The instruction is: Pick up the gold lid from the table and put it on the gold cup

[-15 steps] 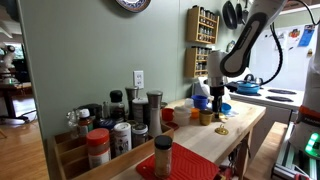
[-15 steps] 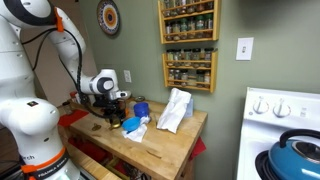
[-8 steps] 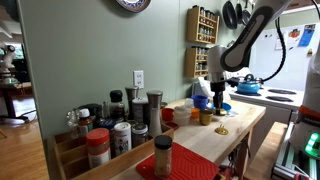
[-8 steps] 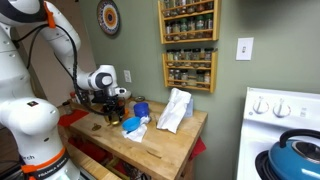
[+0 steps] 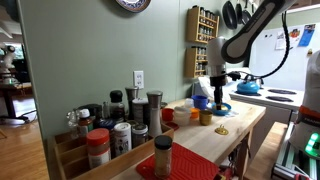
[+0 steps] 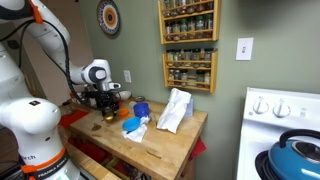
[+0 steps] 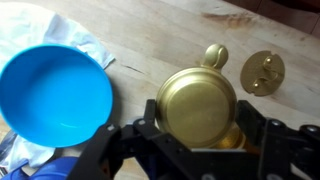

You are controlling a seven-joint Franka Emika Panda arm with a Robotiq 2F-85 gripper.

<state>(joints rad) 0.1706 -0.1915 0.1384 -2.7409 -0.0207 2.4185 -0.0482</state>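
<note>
Butcher-block tabletop (image 5: 240, 122) in an exterior view lies below the gold cup (image 5: 206, 117), a small shiny metal cylinder. The gold lid (image 5: 221, 131) lies low on the wood near it, not touching. The gripper (image 5: 215, 97) holds the cup above the table, beside a blue bowl (image 5: 222, 108).

In an exterior view, the gripper (image 6: 107, 101) is plainly visible.

In the wrist view the fingers (image 7: 268, 138) stand spread wide, and the cup's (image 7: 200, 105) round brushed-gold top shows between them. The lid (image 7: 263, 70), a flat gold disc, rests on pale wood grain, clear of the cup. The smooth bowl (image 7: 55, 95) shows a bare blue inside and sits on a crumpled pale cloth (image 7: 90, 45).
</note>
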